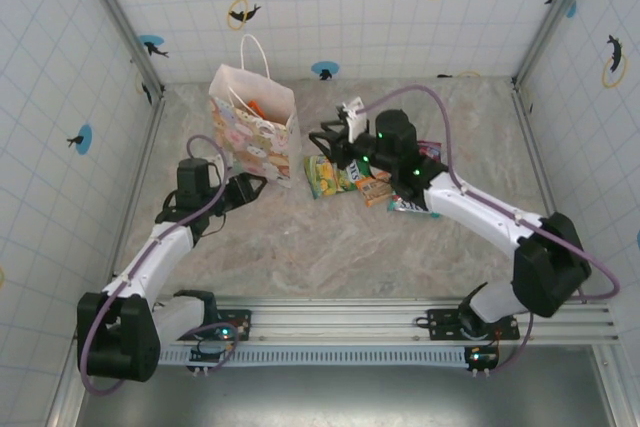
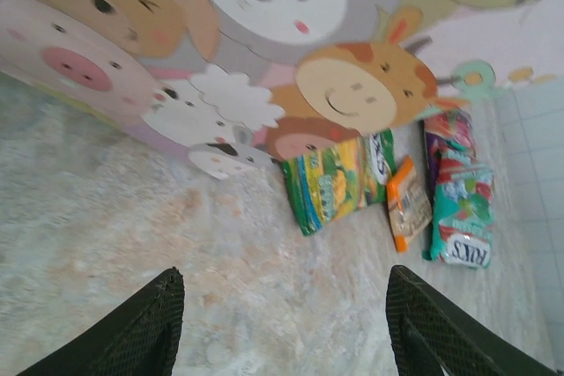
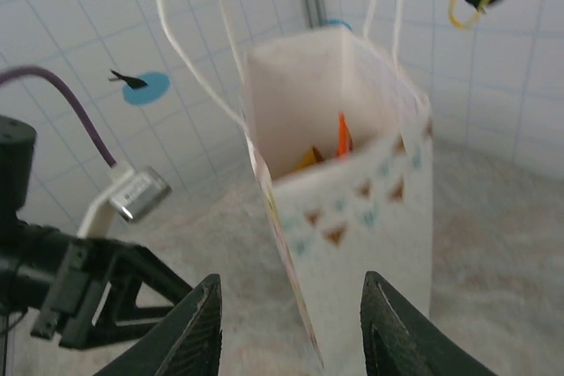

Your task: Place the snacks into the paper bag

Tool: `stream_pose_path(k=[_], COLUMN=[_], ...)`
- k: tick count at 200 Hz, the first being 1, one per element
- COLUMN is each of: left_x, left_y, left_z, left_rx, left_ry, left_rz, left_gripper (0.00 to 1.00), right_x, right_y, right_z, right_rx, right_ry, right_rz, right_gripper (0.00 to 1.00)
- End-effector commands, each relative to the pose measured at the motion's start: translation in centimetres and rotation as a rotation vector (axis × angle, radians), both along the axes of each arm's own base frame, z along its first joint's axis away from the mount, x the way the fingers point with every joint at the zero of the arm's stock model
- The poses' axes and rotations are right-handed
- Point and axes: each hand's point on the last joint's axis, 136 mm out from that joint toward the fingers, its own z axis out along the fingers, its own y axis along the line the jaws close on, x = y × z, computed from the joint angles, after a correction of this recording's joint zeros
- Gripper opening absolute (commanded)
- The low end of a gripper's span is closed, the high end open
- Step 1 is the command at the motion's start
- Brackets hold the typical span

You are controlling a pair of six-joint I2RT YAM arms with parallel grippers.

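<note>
The top view looks down on the whole table [image 1: 330,247]. Both wrist views face the paper bag [image 3: 370,217] closely, left low, right near its mouth.

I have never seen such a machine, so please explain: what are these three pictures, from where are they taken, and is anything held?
Two robot arms stand at a table's edge. One picture looks down from above; the other two come from a camera on each wrist. The left gripper and the right gripper are open and hold nothing. A paper bag stands upright, an orange packet inside it. Beside it lie a green packet, an orange bar and a teal packet.
</note>
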Motion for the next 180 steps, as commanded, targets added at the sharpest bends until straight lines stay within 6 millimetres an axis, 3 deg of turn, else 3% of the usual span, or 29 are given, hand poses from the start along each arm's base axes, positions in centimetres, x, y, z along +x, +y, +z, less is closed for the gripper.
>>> stream_pose_path(k=[1,49,80,90,180], left_x=[-0.7,-2.8,-3.4,-4.1,-3.3], left_y=[-1.8,-5.4,-7.9,-9.7,-19.9], left_z=[0.1,-1.7,-1.1,-0.8,-0.5], left_rx=[-0.03,-0.023,-0.035,-0.039,0.036], left_ry=[-0.018,0.022,-0.004,-0.015,-0.022], left_rz=[-0.063,-0.174,-0.238,-0.292,-0.489], left_gripper=[0.62,0.6,0.59,0.59,0.51], right_x=[-0.6,-2.5,-3.0,-3.3,-1.9], right_y=[-2.8,-7.3,-11.2,-12.5,-25.9], right_z=[-1.4,-7.0,-9.8,-10.6,-14.3], right_rx=[0.015,-0.011,-0.002,-0.005,0.176], right_ry=[0.06,0.288,0.432,0.471,0.599], right_rz=[-0.093,-0.147,-0.178,-0.181,-0.397], right_gripper=[0.44,0.47,0.47,0.48,0.5])
